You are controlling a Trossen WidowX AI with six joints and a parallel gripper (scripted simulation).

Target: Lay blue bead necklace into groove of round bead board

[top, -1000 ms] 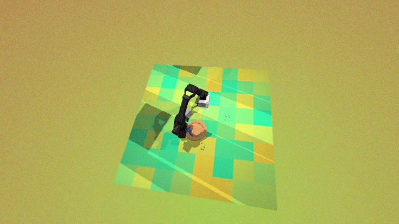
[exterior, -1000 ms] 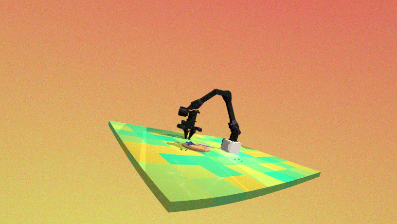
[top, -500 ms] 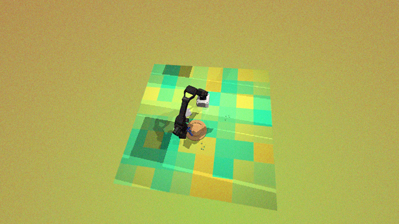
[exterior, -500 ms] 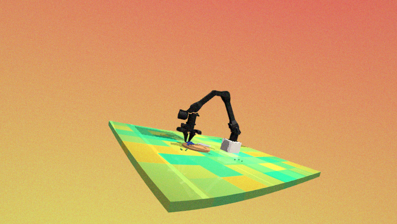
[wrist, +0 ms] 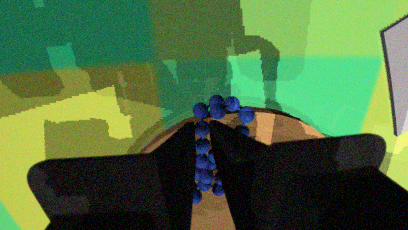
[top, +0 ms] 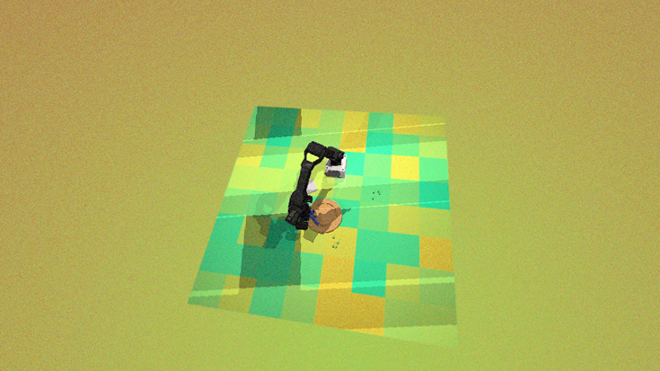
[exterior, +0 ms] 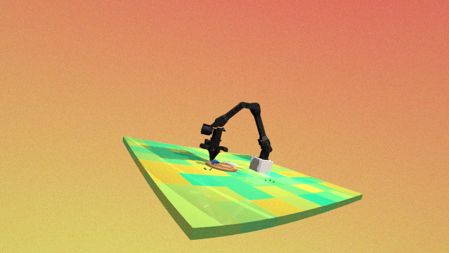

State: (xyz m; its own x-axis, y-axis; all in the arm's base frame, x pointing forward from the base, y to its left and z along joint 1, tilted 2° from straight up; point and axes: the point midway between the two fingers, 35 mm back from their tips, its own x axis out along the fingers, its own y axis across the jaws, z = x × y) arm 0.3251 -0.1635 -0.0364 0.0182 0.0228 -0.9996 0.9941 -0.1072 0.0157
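The blue bead necklace (wrist: 204, 150) lies bunched on the round bead board (wrist: 272, 129), near the board's left edge as seen from above. In the wrist view a strand of dark blue beads runs up the narrow gap between my two black fingers, and a small cluster of beads sits just past the fingertips at the board's rim.

My gripper (wrist: 201, 126) is clenched on the necklace, its fingers nearly together with the beads pinched between them. In the exterior view my gripper (exterior: 213, 158) points straight down, its tip right at the board's surface, though I cannot tell whether the fingertips touch the wood.

The bead board (exterior: 222, 166) is a flat tan disc lying on the patchwork table (exterior: 220, 201) of green, teal and yellow squares. From above, the board (top: 326, 216) sits just beside my wrist, with the blue beads (top: 314, 217) at its left edge.

My grey base block (exterior: 261, 164) stands near the board, on the side toward the table's far edge, and my arm (exterior: 248, 110) arches high from it. A few tiny dark specks (top: 335, 242) lie on the table just beside the board, and a few more (top: 375, 193) sit further off. The board lies near the table's middle, well apart from every edge.
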